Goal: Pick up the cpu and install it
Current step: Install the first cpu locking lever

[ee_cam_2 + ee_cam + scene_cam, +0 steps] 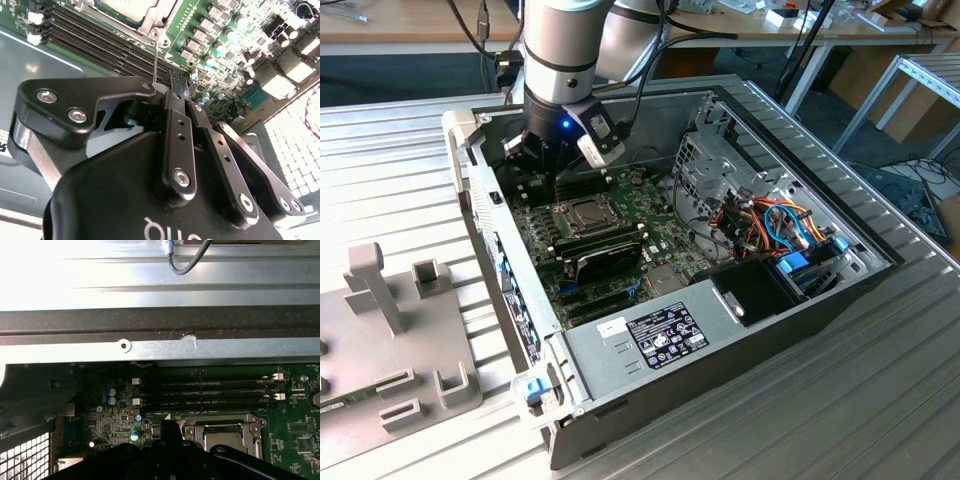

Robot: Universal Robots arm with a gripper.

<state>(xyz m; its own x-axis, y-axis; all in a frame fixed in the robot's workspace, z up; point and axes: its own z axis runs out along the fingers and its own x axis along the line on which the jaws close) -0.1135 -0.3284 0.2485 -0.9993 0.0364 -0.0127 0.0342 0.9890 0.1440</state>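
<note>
Cpu (586,212) in the socket (196,427) — gripper (172,80) low over the board (665,238) just beside.

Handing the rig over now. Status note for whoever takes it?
Claw: shut, not holding the cpu, low over the motherboard, right at the thin lever. Whether it grips the lever is unclear.
cpu: seated on the board, with the socket frame down over it.
Done: the cpu is picked and placed.
Left: the lever is not latched yet.
</note>
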